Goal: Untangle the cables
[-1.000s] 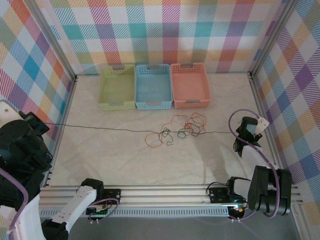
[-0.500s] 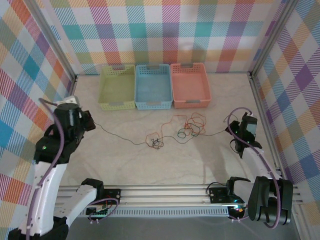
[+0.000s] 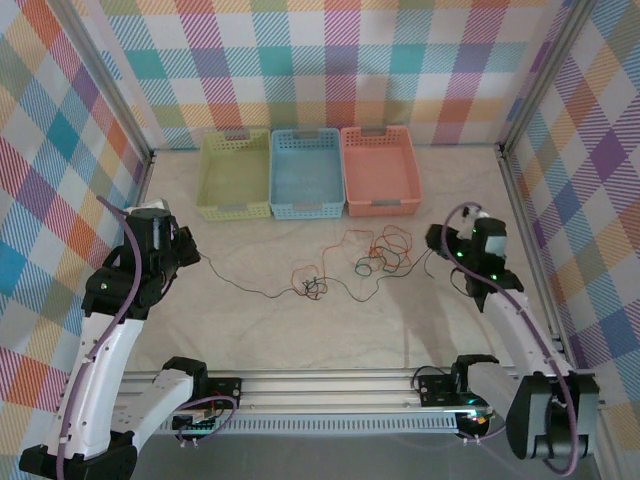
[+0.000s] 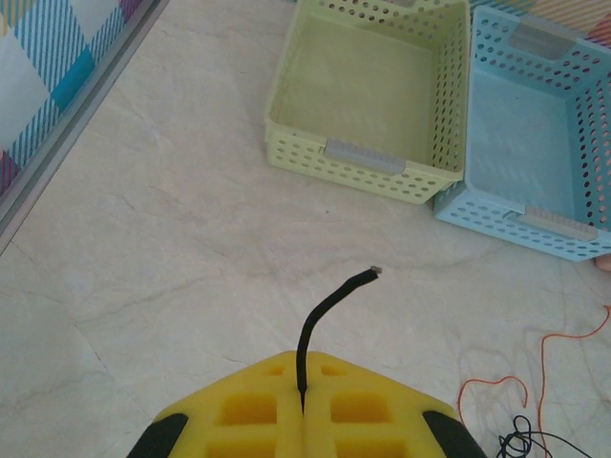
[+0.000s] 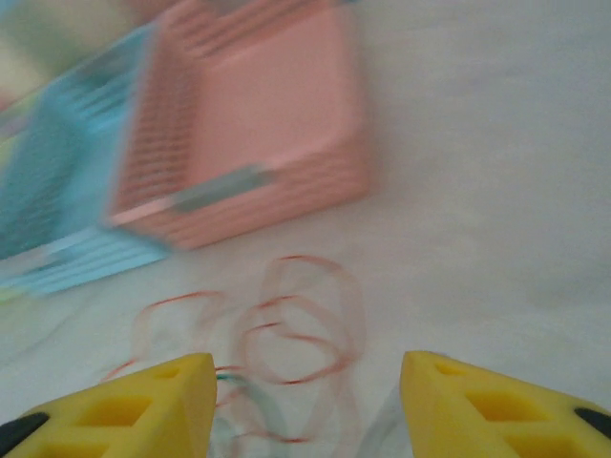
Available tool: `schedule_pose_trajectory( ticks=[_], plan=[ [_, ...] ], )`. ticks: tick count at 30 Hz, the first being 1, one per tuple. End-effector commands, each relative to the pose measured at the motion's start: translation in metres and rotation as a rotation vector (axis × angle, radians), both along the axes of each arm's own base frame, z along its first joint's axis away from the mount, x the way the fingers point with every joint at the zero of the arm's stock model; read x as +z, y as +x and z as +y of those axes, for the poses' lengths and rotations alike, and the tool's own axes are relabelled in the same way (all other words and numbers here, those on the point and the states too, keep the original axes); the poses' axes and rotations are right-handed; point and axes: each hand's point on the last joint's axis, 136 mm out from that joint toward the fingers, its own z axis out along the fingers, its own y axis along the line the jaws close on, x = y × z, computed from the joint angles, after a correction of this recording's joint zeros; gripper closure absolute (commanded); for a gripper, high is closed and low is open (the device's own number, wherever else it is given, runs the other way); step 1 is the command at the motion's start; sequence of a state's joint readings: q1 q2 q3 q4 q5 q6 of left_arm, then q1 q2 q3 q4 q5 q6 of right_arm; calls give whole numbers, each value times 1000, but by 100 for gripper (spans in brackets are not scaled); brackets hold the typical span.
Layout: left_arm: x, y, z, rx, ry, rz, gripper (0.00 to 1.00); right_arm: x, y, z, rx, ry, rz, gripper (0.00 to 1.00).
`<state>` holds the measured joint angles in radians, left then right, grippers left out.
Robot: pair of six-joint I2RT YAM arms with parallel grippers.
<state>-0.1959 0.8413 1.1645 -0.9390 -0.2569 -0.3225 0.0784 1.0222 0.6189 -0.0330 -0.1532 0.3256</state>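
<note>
My left gripper (image 3: 192,250) (image 4: 304,386) is shut on one end of a black cable (image 3: 250,285), whose short tip (image 4: 329,305) pokes out past the yellow fingers. That cable trails slack to the right into a small dark knot (image 3: 312,288) mid-table. Orange cable (image 3: 385,243) (image 5: 305,320) lies in loose loops right of centre, with a dark loop (image 3: 368,268) among them. My right gripper (image 3: 436,246) (image 5: 305,401) hovers open just right of the orange loops, with nothing between its fingers. In the left wrist view, orange cable (image 4: 542,372) shows at the lower right.
Three baskets stand in a row at the back: yellow-green (image 3: 235,175) (image 4: 372,86), blue (image 3: 306,175) (image 4: 535,143) and pink (image 3: 380,170) (image 5: 248,124). Aluminium rails edge the table on the left (image 3: 130,215), right (image 3: 525,220) and front (image 3: 320,385).
The left arm swung in from the far left, and the taut black cable went slack. The right gripper opened, let go of the cable and moved left toward the orange loops.
</note>
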Motion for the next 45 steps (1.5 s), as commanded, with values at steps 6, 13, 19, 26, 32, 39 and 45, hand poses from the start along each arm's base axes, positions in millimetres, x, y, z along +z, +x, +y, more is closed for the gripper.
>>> schedule_pose_trajectory(
  ticks=[6,13,19,26,32,39,45],
  plan=[
    [5,1,-5,-20,-24,-24,100,-24,-24,141,692,-133,130,43],
    [2,1,-6,-21,-23,-9,100,-72,-39,201,990,-292,215,36],
    [-1,1,-6,-22,-22,7,100,-104,-47,222,1112,-359,300,35],
    [-4,3,-9,-33,-27,18,100,-123,-58,228,1172,-382,357,38],
    [-7,2,-8,-27,-23,33,100,-132,-73,236,1241,-393,411,45],
    [-6,2,-7,-21,-24,35,100,-128,-79,238,1268,-372,423,75],
    [-3,0,-6,-10,-28,28,91,-86,-72,246,1255,-352,200,100]
  ],
)
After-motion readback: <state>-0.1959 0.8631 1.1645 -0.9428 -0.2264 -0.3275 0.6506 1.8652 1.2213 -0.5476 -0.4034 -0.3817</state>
